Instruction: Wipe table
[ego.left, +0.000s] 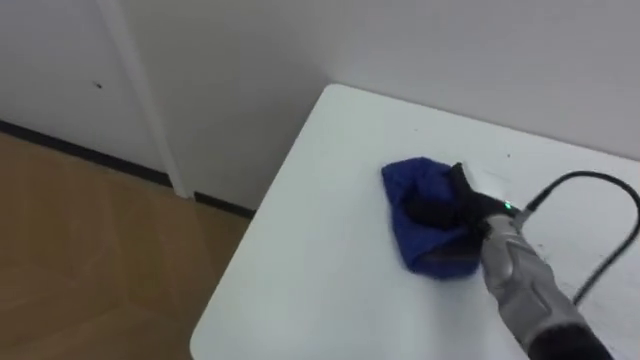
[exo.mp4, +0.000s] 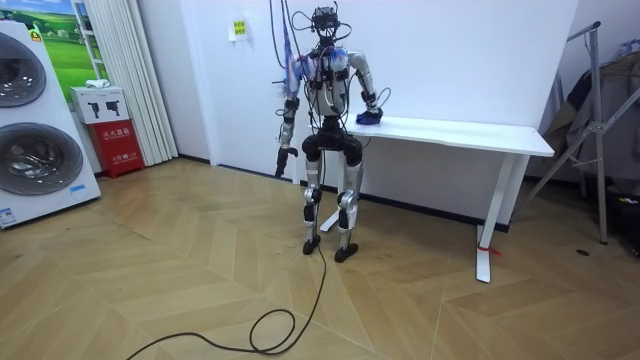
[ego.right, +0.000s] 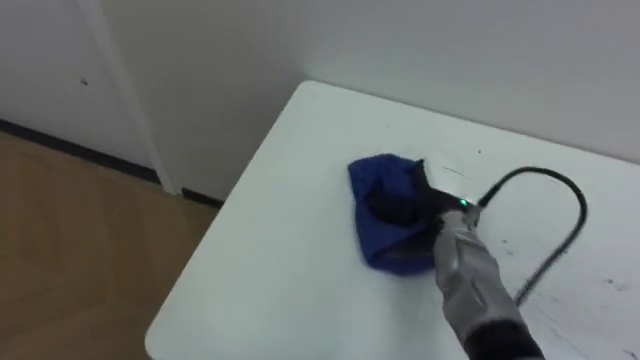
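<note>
A crumpled blue cloth (ego.left: 415, 180) (ego.right: 375, 180) lies on the white table (ego.left: 330, 250) near its far left corner. My right hand (ego.left: 440, 210) (ego.right: 405, 208) rests on top of the cloth with its dark fingers curled into the folds. In the room view I stand upright at the table's (exo.mp4: 450, 130) end on the room view's left, my right arm stretched to the cloth (exo.mp4: 368, 118). My left hand (exo.mp4: 282, 158) hangs by my side, away from the table.
The table's left edge (ego.left: 235, 270) drops to wooden floor and a white wall runs behind it. In the room view, washing machines (exo.mp4: 30, 130) and a red box (exo.mp4: 117, 142) stand at the left and a metal stand (exo.mp4: 590, 130) at the right.
</note>
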